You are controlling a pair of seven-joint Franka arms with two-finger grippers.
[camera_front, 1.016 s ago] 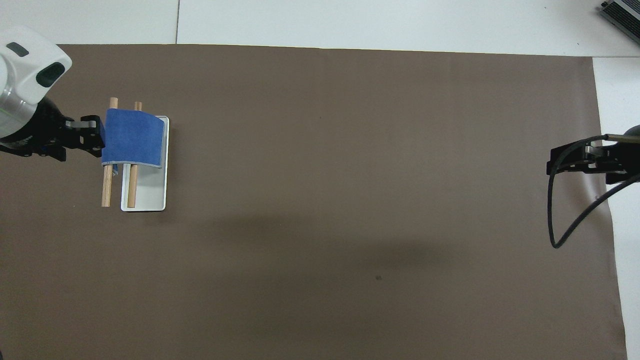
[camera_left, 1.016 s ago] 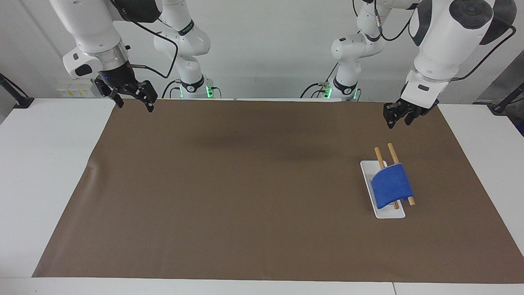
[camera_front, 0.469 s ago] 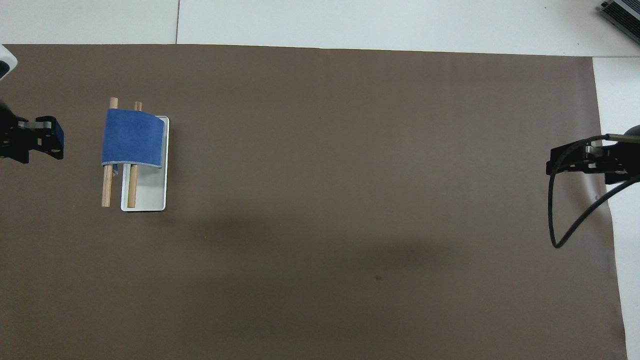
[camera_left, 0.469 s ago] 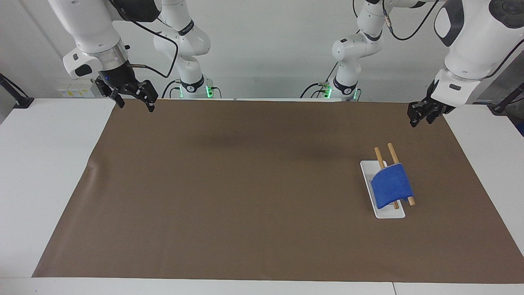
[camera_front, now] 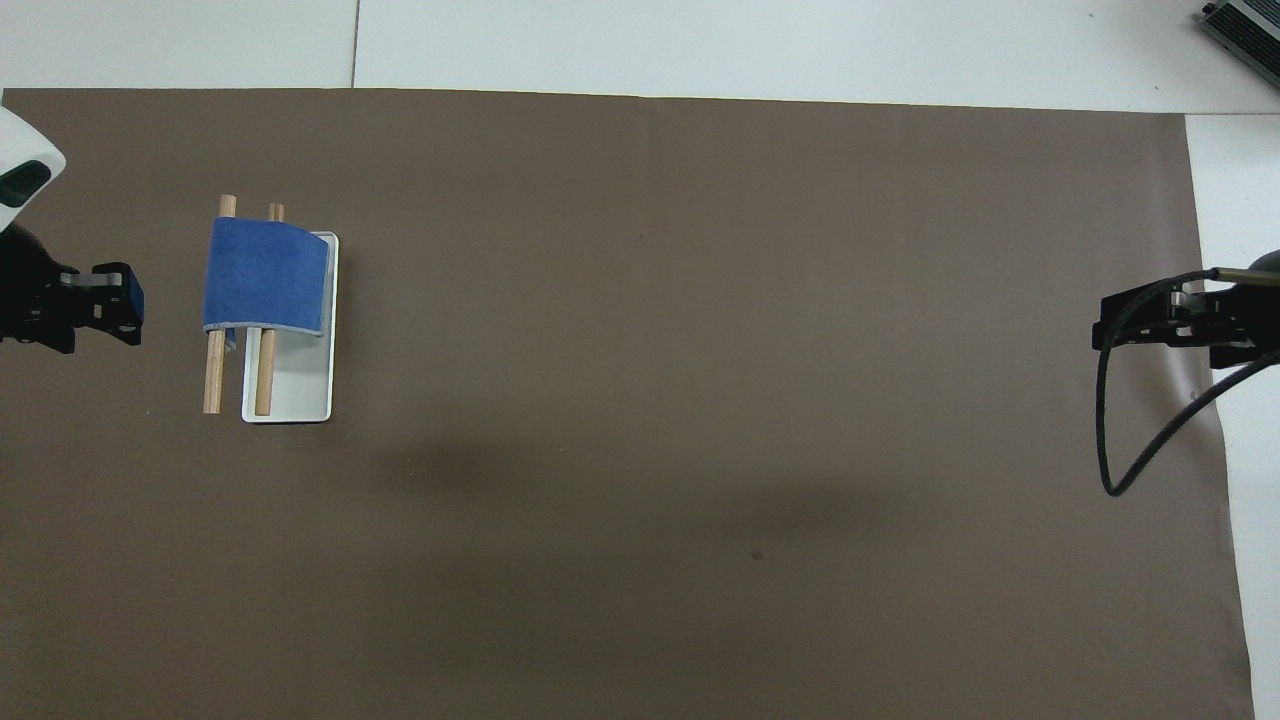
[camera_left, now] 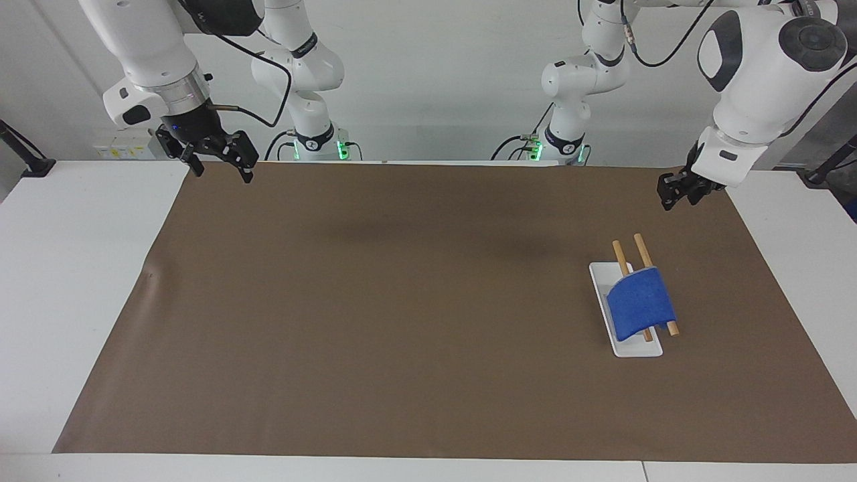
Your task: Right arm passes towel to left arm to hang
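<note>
The blue towel (camera_left: 639,304) hangs draped over the two wooden rods of the white-based rack (camera_left: 633,348), toward the left arm's end of the table; it also shows in the overhead view (camera_front: 265,275) on the rack (camera_front: 300,390). My left gripper (camera_left: 671,199) is open and empty, raised over the brown mat beside the rack and clear of the towel; the overhead view shows it (camera_front: 128,312) apart from the rods. My right gripper (camera_left: 223,174) is open and empty, waiting over the mat's corner at the right arm's end (camera_front: 1100,333).
A brown mat (camera_left: 402,321) covers most of the white table (camera_left: 80,268). A black cable (camera_front: 1130,460) loops from the right wrist. The arm bases stand at the table's robot edge.
My left gripper has drawn away from the towel toward the left arm's end of the table, then eased slightly back. The towel, rack and right arm have not moved.
</note>
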